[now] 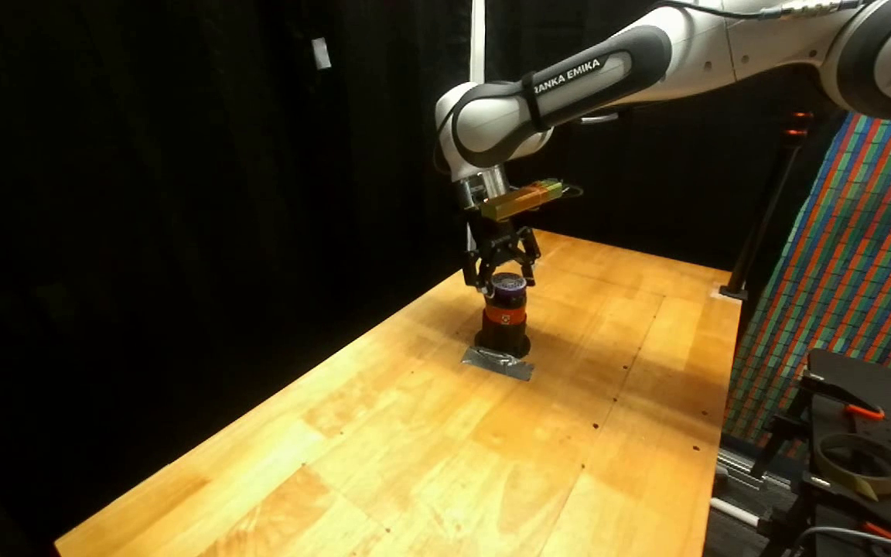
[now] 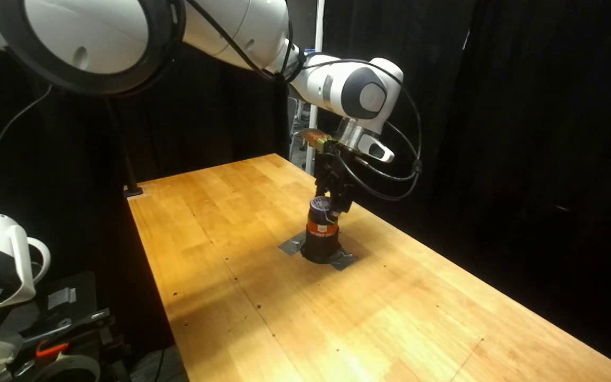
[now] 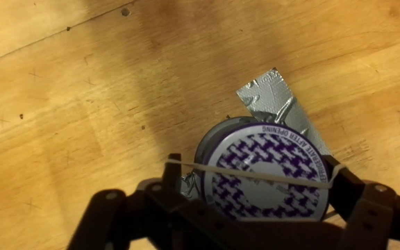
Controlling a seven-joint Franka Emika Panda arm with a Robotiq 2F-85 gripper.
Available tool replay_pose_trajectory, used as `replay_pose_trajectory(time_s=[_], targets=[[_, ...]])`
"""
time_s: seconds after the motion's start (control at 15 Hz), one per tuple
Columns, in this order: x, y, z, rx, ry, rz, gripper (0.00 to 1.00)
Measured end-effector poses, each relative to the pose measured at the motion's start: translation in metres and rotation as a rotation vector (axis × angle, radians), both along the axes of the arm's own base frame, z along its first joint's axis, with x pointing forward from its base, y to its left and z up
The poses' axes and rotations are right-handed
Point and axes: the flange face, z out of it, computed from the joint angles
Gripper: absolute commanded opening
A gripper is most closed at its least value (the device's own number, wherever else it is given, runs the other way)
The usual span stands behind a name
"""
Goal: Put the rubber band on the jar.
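One jar (image 1: 505, 316) upright beneath a wide-set Robotiq gripper (image 1: 508, 285), rubber band (image 3: 255, 175) stretched across its fingers (image 3: 347, 189).
Jar stands on the wooden table (image 1: 414, 464), long axis vertical, lid (image 3: 266, 194) facing up; in the wrist view it sits at four o'clock from centre, duct tape (image 3: 283, 100) meeting its base (image 1: 502, 340) at twelve and nine. Lid rim reads "REFRIGERATE AFTER OPENING", running counterclockwise from three o'clock to twelve. Orange-red label (image 2: 322, 229) carries lettering too small to read. "RANKA EMIKA" legible on the arm (image 1: 569, 77). Gripper fingers stand well apart at the lid's nine and three o'clock; the rubber band spans them straight across the lid. Contact with the lid cannot be determined.
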Motion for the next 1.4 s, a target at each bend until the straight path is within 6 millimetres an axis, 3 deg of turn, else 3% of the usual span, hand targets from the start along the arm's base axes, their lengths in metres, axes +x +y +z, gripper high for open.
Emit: replay_pose_trajectory(time_s=[0.53, 1.4], targets=[[-0.020, -0.002, -0.002, 0.027, -0.069, -0.021, 1.00], [-0.095, -0.011, -0.014, 0.059, -0.270, -0.049, 1.00]])
